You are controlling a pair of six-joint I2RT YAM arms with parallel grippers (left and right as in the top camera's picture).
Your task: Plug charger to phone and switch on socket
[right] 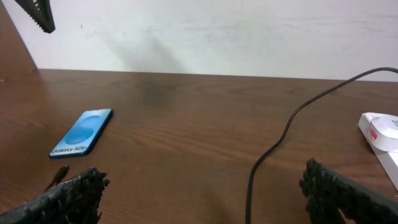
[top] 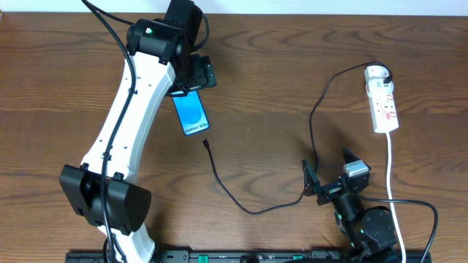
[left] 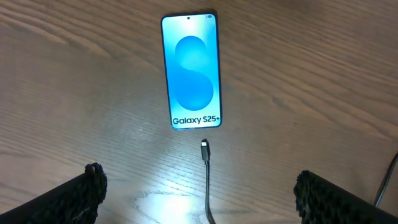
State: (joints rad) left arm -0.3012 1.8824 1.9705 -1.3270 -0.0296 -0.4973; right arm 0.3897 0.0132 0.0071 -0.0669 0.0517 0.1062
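Observation:
The phone lies face up on the brown table, its blue screen reading "Galaxy S25+". The charger's black connector tip rests just off the phone's lower end, apart from it. Its thin cable loops right and up to the white socket at the far right. My left gripper hangs open above the phone, the cable lying on the table between its fingers. My right gripper stands open near the front. It faces the phone, cable and socket.
A thicker white cord runs from the socket down to the front edge, passing just right of my right arm. A pale wall stands behind the table's far edge.

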